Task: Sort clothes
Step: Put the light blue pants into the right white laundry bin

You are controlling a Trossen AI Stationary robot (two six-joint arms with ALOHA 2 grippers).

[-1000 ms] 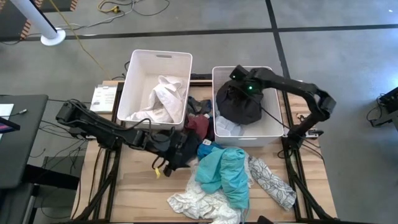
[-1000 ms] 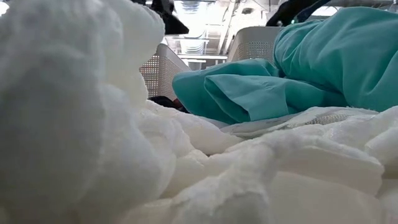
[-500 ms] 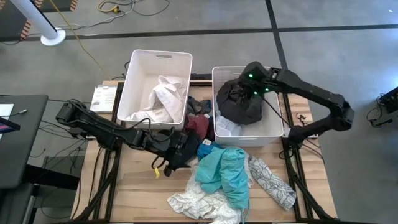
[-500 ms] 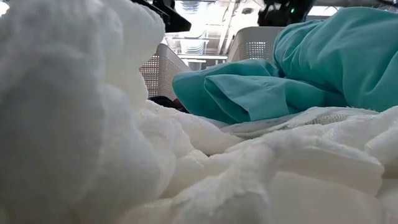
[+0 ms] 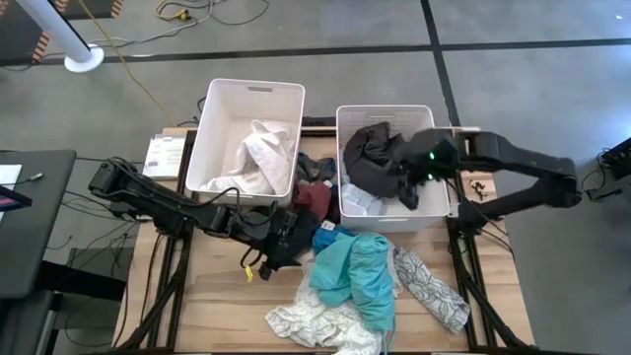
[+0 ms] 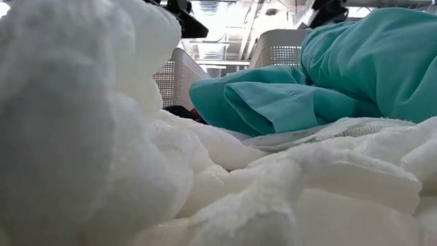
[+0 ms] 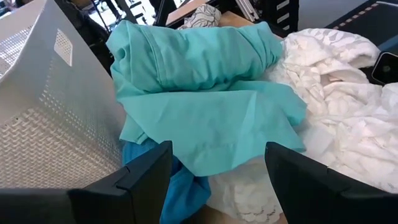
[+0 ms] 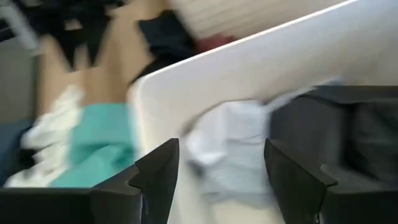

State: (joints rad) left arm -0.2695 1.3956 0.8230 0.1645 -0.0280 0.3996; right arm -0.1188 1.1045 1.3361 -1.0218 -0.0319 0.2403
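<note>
A black garment (image 5: 375, 158) lies in the right white bin (image 5: 345, 123) on top of a white cloth (image 8: 230, 149). My right gripper (image 5: 409, 182) hangs open and empty over this bin's near right part (image 8: 221, 155). White garments (image 5: 254, 158) lie in the left bin (image 5: 212, 108). A teal garment (image 5: 355, 271), a white lacy one (image 5: 315, 325), a white-patterned one (image 5: 429, 286) and maroon and dark ones (image 5: 314, 202) lie heaped on the table. My left gripper (image 5: 294, 237) is open and low, facing the teal garment (image 7: 205, 93) without touching it.
The two bins stand side by side at the table's far edge, with dark clothes in the gap between them. A white booklet (image 5: 163, 153) lies left of the left bin. Bare wood (image 5: 217, 296) shows at the near left.
My right gripper has swung from the right bin's far left part toward the table's right and near edges, staying above the bin. The black garment, bunched under the gripper before, now lies spread in the bin, one part toward its far left corner.
</note>
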